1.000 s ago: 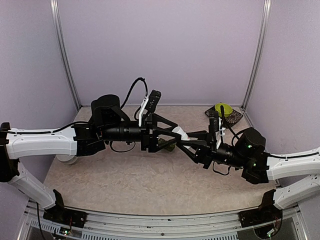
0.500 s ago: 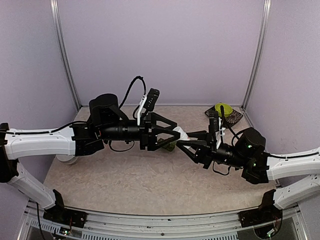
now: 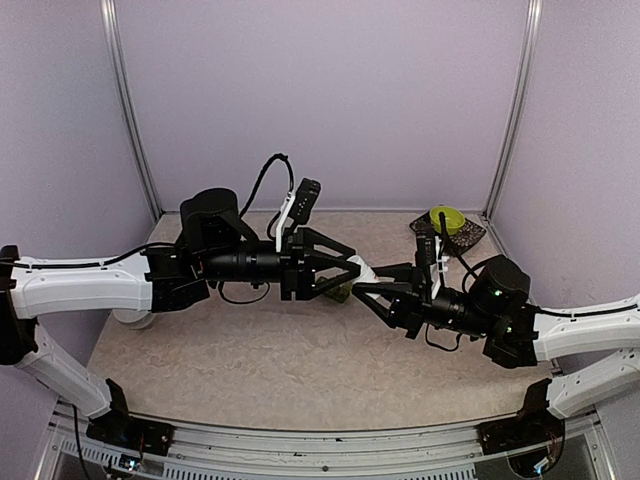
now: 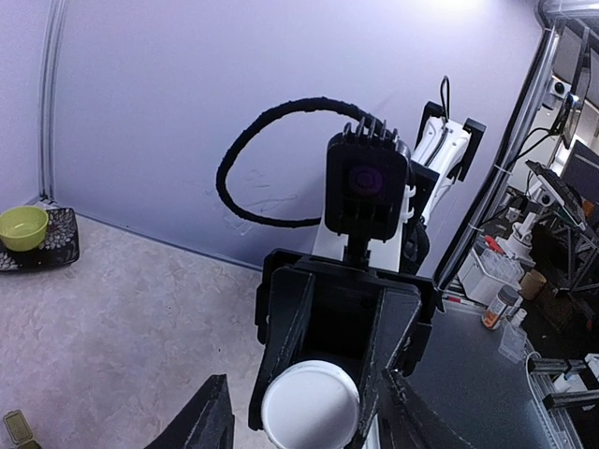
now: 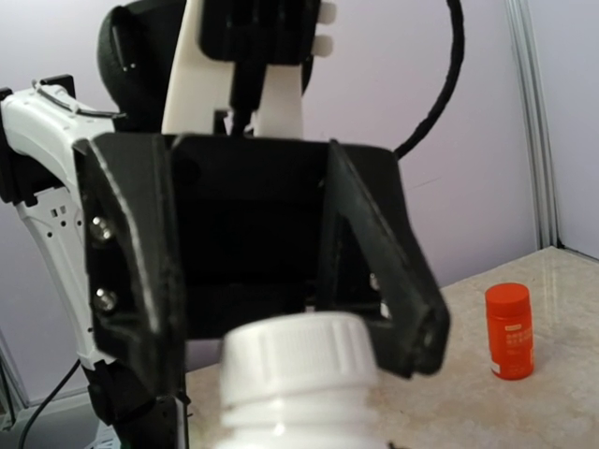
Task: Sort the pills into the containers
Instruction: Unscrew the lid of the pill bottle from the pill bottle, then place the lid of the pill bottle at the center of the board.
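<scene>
Top external: containers [image 3: 341,293] lie partly hidden under the left gripper [image 3: 351,272], contents unseen; the right gripper [image 3: 368,283] faces it closely. Left wrist: right gripper clamps a white bottle [image 4: 309,409]. Right wrist: left gripper's fingers [image 5: 140,262] spread wide around the bottle's top.

White bottle [image 5: 292,374]: smooth white plastic, slight sheen.
Left gripper [image 3: 350,280]: matt black plastic.
Table [image 3: 300,360]: mottled beige, stone-like, matt.
Orange bottle [image 5: 509,332]: glossy plastic.
Bowl [image 4: 22,227]: smooth, yellow-green.
</scene>
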`<state>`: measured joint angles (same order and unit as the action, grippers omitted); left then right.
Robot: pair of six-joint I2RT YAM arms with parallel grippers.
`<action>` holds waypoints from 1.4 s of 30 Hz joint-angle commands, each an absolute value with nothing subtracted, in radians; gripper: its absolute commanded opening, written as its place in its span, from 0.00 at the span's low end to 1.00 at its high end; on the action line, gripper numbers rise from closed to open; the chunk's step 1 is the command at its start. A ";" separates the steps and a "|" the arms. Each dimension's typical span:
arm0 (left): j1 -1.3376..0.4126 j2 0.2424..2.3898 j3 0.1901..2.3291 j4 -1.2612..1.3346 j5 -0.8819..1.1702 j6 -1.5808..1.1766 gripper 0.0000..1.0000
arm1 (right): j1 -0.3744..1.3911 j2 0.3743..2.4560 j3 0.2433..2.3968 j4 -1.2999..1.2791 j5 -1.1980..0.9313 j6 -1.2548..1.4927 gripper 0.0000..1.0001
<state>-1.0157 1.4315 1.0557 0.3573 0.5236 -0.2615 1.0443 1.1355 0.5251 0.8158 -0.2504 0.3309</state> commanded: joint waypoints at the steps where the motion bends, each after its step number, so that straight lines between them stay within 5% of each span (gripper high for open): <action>1: -1.013 1.440 1.088 0.349 0.530 -0.246 0.49 | 1.040 1.134 0.533 0.822 -0.249 0.325 0.05; 10: -1.014 1.439 1.085 0.356 0.526 -0.249 0.28 | 1.040 1.132 0.525 0.824 -0.242 0.323 0.05; 29: -0.970 1.359 1.037 0.306 0.325 -0.355 0.27 | 1.022 1.100 0.412 0.931 -0.192 0.204 0.05; 42: -0.873 1.337 0.784 0.256 0.125 -0.346 0.30 | 0.889 1.157 0.365 0.975 -0.198 0.148 0.03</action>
